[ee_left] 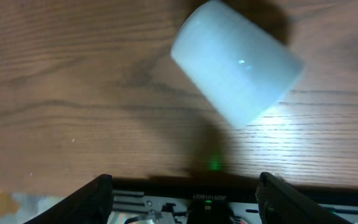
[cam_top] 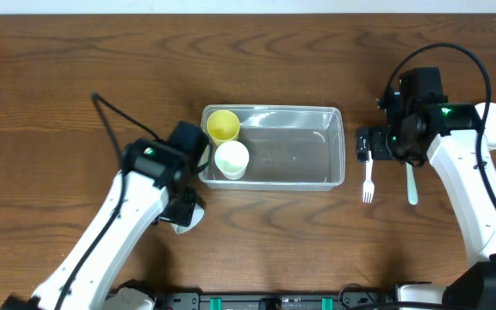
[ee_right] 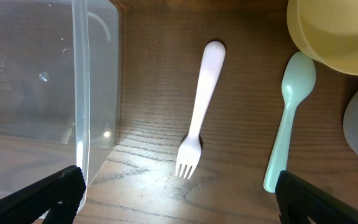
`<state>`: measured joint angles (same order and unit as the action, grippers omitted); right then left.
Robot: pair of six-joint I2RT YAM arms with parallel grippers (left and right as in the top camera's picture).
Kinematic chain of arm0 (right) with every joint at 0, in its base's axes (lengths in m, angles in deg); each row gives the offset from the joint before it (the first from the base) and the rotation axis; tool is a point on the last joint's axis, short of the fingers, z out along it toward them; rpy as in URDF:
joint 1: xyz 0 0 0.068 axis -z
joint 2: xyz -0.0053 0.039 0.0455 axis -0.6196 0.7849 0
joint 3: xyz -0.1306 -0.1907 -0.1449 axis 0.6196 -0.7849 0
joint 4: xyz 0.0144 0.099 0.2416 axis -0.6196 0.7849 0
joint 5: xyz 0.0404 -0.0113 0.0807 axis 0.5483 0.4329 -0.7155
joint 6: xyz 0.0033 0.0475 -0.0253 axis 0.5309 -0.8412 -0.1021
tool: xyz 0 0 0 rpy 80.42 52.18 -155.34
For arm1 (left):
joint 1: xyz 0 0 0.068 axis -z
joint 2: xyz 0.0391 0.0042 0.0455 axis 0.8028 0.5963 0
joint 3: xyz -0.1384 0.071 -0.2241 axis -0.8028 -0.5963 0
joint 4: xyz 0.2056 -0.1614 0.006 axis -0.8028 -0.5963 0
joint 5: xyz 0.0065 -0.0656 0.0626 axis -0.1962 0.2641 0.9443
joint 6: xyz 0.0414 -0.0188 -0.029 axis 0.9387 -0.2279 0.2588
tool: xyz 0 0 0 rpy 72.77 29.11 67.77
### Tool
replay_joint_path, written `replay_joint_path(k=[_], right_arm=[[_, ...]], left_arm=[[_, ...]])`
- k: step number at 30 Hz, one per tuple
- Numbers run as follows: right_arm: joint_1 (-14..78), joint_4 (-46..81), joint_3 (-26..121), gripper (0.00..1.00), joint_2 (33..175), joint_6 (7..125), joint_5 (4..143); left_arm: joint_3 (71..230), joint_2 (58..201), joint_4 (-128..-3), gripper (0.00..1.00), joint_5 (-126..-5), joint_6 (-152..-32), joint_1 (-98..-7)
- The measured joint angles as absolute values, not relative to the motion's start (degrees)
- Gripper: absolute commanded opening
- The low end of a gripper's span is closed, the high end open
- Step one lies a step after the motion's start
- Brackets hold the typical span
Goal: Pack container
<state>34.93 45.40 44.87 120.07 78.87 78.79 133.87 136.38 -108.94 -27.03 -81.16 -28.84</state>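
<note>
Container [cam_top: 295,151] sits mid-frame, yellow cup [cam_top: 222,125] and white cup [cam_top: 231,159] parked at its left end to leave room; left gripper [ee_left: 185,185] spread empty near tipped cup [ee_left: 235,62] lower left, right gripper [ee_right: 179,193] gaping above fork [ee_right: 201,93], likely next pick.

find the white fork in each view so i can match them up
Overhead: the white fork lies just right of the container, tines toward the bottom edge.
Left wrist: not in it.
Right wrist: the white fork is in the middle, tines down.
Shared landmark: the container's clear wall sits left of the fork in both views.
</note>
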Motion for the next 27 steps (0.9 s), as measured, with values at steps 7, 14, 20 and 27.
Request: replay_joint_path(k=[7, 14, 20, 27], right_arm=[[34.93, 45.40, 44.87, 0.99, 120.07, 78.87, 78.79], [34.93, 45.38, 44.87, 0.99, 120.07, 78.87, 78.79], [34.93, 45.36, 44.87, 0.99, 120.07, 78.87, 78.79], [34.93, 45.40, 44.87, 0.99, 120.07, 78.87, 78.79]], left_arm=[[133.85, 140.97, -108.46, 0.74, -25.67, -83.98, -24.03], [133.85, 141.91, -107.94, 0.73, -25.45, -86.08, -20.77], [133.85, 144.49, -106.56, 0.73, -23.79, -86.93, -16.49], [133.85, 149.74, -105.03, 0.73, -21.61, -88.94, -14.89]])
